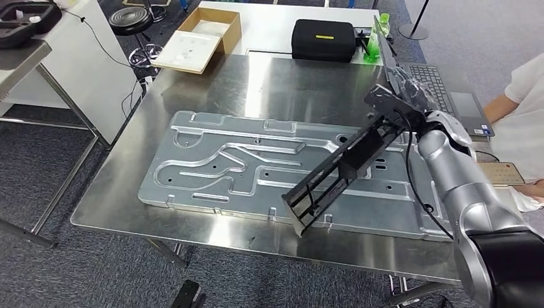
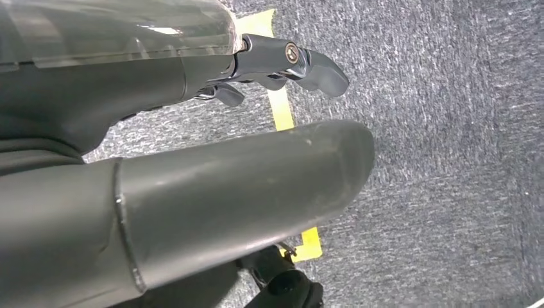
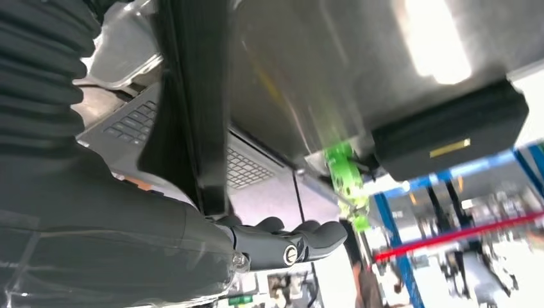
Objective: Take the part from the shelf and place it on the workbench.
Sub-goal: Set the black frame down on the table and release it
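- Right hand (image 1: pixel 403 97), nearest in the right wrist view, is closed around the upper end of the long black frame part (image 1: pixel 343 168).
- Its lower end is seen near the workbench's (image 1: pixel 212 224) front edge, over the stamped metal panel (image 1: pixel 212 168); contact cannot be told.
- Placing is judged in hand; lowering flat, then release, is called for.
- Left hand (image 2: pixel 282 64) hangs over carpet, fingers apart, holding nothing.

A workshop or test lab: a steel workbench (image 1: pixel 192 115) carries a large stamped metal panel (image 1: pixel 256 167), and grey carpet with yellow floor tape (image 2: pixel 280 106) lies underfoot. Beyond the far edge are a cardboard box (image 1: pixel 208 32) and black case (image 1: pixel 324 40); a laptop (image 1: pixel 442 90) is at the workbench's right end.
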`<state>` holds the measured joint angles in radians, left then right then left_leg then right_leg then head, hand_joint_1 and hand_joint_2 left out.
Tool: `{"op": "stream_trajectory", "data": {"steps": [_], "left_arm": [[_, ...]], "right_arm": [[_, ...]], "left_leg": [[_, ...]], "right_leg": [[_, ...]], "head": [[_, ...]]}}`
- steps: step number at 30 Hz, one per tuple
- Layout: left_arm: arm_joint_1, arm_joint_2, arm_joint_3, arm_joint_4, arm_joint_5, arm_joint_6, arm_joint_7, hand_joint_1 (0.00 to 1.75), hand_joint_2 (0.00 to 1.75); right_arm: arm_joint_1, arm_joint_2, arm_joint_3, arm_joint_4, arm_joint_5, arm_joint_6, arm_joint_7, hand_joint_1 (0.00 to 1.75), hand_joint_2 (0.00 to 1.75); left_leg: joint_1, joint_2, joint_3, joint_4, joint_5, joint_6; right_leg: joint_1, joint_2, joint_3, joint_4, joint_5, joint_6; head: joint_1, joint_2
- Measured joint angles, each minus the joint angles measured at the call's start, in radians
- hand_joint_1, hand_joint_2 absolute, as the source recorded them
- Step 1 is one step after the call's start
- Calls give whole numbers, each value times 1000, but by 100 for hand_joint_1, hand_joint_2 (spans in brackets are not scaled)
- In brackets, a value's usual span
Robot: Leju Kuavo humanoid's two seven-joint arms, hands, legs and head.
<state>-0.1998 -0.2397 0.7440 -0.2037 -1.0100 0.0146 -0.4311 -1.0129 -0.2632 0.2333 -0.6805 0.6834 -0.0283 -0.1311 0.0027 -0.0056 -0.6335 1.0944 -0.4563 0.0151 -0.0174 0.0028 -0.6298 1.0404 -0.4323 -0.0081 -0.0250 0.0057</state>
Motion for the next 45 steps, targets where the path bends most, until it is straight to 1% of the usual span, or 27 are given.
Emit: {"op": "stream_trajectory", "data": {"steps": [2, 4, 6, 7, 9, 10, 11, 12, 13, 15, 17, 20, 21, 23, 25, 26, 27, 28, 30, 32, 35, 37, 40, 41, 42, 43, 45], "left_arm": [[-1, 1, 0, 0, 3, -2, 0, 0, 0], [0, 2, 0, 0, 3, -3, 0, 0, 0], [-1, 2, 1, 0, 4, -3, 0, 0, 0], [-2, 2, 1, 0, 5, -4, -1, 0, 0], [-2, 2, 1, 0, 7, -4, -2, 0, 0], [-1, 3, 1, 0, 9, -4, -3, 0, 0], [0, 3, 1, 0, 11, -5, -4, 0, 0], [1, 3, 1, 0, 13, -5, -5, 0, 0], [1, 3, 1, 0, 16, -6, -6, 0, 0], [1, 4, 2, 0, 19, -9, -9, 0, 0], [0, 5, 2, 0, 22, -11, -10, 0, 0], [1, 8, 4, 0, 24, -12, -12, 0, 0], [1, 9, 5, 0, 25, -12, -12, 0, 0], [1, 10, 6, 0, 28, -12, -12, 0, 0], [3, 11, 7, 0, 32, -11, -13, 0, 0], [4, 11, 7, 0, 33, -11, -13, 0, 0], [5, 12, 7, 0, 34, -11, -13, 0, 0], [6, 13, 8, 0, 35, -11, -13, 0, 0], [5, 16, 8, 0, 36, -9, -13, 0, 0], [3, 18, 8, 0, 37, -7, -13, 0, 0], [5, 19, 9, 0, 37, -6, -15, 0, 0], [3, 19, 9, 0, 37, -5, -15, 0, 0], [1, 18, 10, 0, 37, 0, -14, 0, 0], [3, 18, 10, 0, 37, 2, -13, 0, 0], [4, 18, 10, 0, 36, 5, -11, 0, 0], [5, 17, 10, 0, 36, 7, -10, 0, 0], [4, 15, 10, 0, 35, 12, -8, 0, 0]], "right_arm": [[-32, 0, 11, 15, 2, 42, 14, 0, 0], [-54, 1, 18, 29, 3, 60, 21, 0, 0], [-72, 2, 25, 42, 3, 69, 24, 0, 0], [-81, 1, 29, 51, 3, 74, 25, 0, 0], [-95, 2, 39, 74, 2, 86, 26, 0, 0], [-98, 2, 44, 87, 2, 96, 26, 0, 0], [-99, 2, 50, 98, 1, 111, 25, 0, 0], [-102, 2, 57, 108, 0, 130, 25, 0, 0], [-108, 2, 64, 118, -1, 153, 23, 0, 0], [-128, 2, 78, 137, -6, 192, 20, 0, 0], [-147, 3, 92, 155, -12, 217, 19, 0, 0], [-163, 9, 112, 178, -20, 242, 19, 0, 0], [-170, 12, 120, 184, -20, 245, 19, 0, 0], [-181, 18, 134, 193, -18, 240, 15, 0, 0], [-183, 23, 145, 201, -15, 232, 12, 0, 0], [-183, 25, 150, 205, -14, 229, 12, 0, 0], [-182, 27, 152, 208, -16, 225, 12, 0, 0], [-182, 29, 154, 211, -17, 219, 12, 0, 0], [-183, 34, 155, 214, -24, 204, 12, 0, 0], [-184, 37, 155, 217, -29, 194, 12, 0, 0], [-184, 41, 155, 221, -32, 189, 14, 0, 0], [-187, 43, 155, 222, -33, 176, 13, 0, 0], [-171, 44, 155, 217, -41, 63, -11, 0, 0], [-154, 44, 153, 207, -49, -5, -32, 0, 0], [-130, 45, 149, 192, -60, -74, -57, 0, 0], [-104, 45, 142, 167, -70, -139, -83, 0, 0], [-52, 48, 122, 101, -83, -222, -122, 0, 0]], "left_leg": [[-4, 0, 27, -61, 13, 7], [-3, 0, 29, -69, 18, 14], [2, 1, 35, -84, 29, 27], [5, 1, 37, -91, 33, 32], [4, 1, 36, -93, 36, 37], [4, 1, 36, -92, 35, 37], [5, 0, 36, -90, 35, 36], [5, 0, 36, -88, 33, 35], [5, 0, 36, -84, 30, 32], [3, 0, 33, -72, 22, 23], [0, 0, 29, -65, 16, 12], [0, 0, 28, -62, 11, -2], [1, 0, 22, -47, -1, -8], [4, 0, -17, 42, -53, -17], [6, 1, -78, 172, -111, -22], [6, 1, -98, 213, -120, -22], [6, 1, -100, 216, -109, -21], [6, 0, -83, 179, -81, -17], [4, 0, -15, 39, -14, -4], [-1, 0, 27, -52, 13, 6], [-3, 1, 35, -74, 20, 16], [2, 3, 42, -91, 31, 28], [3, 4, 44, -98, 37, 36], [3, 3, 43, -97, 36, 36], [3, 2, 44, -96, 36, 36], [3, 1, 44, -94, 34, 35], [2, 0, 43, -86, 28, 29]], "right_leg": [[2, 2, -3, -1, 2, 9], [2, 2, -4, -6, 6, 21], [2, 1, -11, 13, -11, 30], [2, 1, -27, 50, -34, 32], [0, 0, -83, 172, -94, 36], [-1, 0, -111, 228, -114, 39], [-2, 0, -126, 257, -115, 41], [-4, -1, -125, 250, -99, 43], [-7, -1, -104, 204, -67, 44], [-9, -3, -41, 73, -10, 43], [-6, -2, -9, 6, 4, 36], [-4, 0, -9, 2, 4, 18], [-6, 0, -8, 0, 5, 10], [-7, -2, -6, -3, 6, 0], [-4, -3, -6, -2, 6, -4], [-3, -3, -6, -2, 6, -4], [-2, -3, -6, -2, 5, -4], [-1, -3, -4, -2, 5, -4], [1, -2, -2, -2, 5, -3], [3, -2, -3, -2, 6, 5], [2, -1, -4, -8, 10, 23], [1, -1, -15, 18, -11, 31], [1, -1, -92, 185, -95, 41], [1, -2, -115, 234, -108, 44], [1, -2, -125, 251, -103, 45], [0, -2, -115, 228, -80, 45], [-1, -3, -54, 102, -18, 41]], "head": [[0, 0], [0, 0], [0, 0], [1, 0], [1, 0], [1, 0], [1, 0], [1, 0], [1, 0], [1, 0], [1, 0], [0, 0], [0, 0], [0, 0], [0, 0], [0, 0], [0, 0], [0, 0], [0, 0], [0, 0], [0, 0], [0, 0], [1, 0], [2, 0], [2, 0], [2, 0], [2, 0]]}}
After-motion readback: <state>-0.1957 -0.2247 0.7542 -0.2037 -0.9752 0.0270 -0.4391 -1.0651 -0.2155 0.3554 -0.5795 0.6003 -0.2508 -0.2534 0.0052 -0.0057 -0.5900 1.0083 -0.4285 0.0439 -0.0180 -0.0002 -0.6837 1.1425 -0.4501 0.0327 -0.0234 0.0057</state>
